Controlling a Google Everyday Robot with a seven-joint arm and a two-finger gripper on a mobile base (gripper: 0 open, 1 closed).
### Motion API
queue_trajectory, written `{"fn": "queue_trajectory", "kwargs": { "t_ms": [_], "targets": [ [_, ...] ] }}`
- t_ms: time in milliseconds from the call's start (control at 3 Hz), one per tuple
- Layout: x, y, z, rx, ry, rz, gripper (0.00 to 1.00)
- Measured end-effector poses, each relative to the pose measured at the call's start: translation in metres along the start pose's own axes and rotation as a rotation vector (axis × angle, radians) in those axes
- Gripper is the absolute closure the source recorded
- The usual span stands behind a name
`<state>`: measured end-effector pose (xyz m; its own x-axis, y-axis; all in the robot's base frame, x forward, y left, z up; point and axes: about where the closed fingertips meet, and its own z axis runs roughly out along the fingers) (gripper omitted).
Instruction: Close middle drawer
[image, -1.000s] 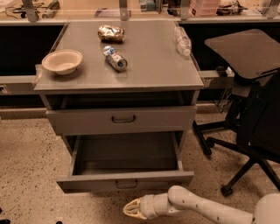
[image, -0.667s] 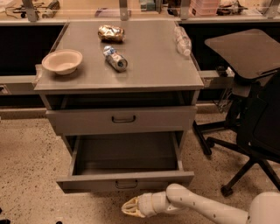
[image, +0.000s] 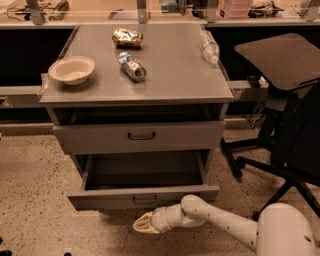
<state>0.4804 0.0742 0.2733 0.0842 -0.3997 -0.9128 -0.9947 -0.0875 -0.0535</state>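
Note:
The middle drawer (image: 100, 198) is pulled far out of the grey cabinet. It has a low narrow front panel, a small dark loop handle (image: 145, 200) at its centre and a flat grey inside with nothing in it. My gripper (image: 141, 224) is low, just in front of and below the front panel, under the handle and pointing left. Its tan fingers (image: 146, 220) look pressed together and hold nothing. Whether they touch the panel I cannot tell.
Above it, a taller-fronted drawer (image: 90, 137) is shut. The cabinet top (image: 170, 75) carries a bowl (image: 71, 69), a can (image: 132, 66), a snack bag (image: 127, 37) and a plastic bottle (image: 209, 46). An office chair (image: 285, 100) stands close on the right. The floor is speckled.
My gripper has moved forward and slightly left toward the drawer's front panel. The front panel sits a little further in than before.

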Motion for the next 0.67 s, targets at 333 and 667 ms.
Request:
{"fn": "queue_trajectory", "kwargs": {
  "t_ms": [333,667],
  "targets": [
    [-0.006,-0.034,0.011,-0.006,0.013,-0.024,1.00],
    [-0.011,-0.067,0.017,-0.016,0.022,-0.048,1.00]
  ]
}}
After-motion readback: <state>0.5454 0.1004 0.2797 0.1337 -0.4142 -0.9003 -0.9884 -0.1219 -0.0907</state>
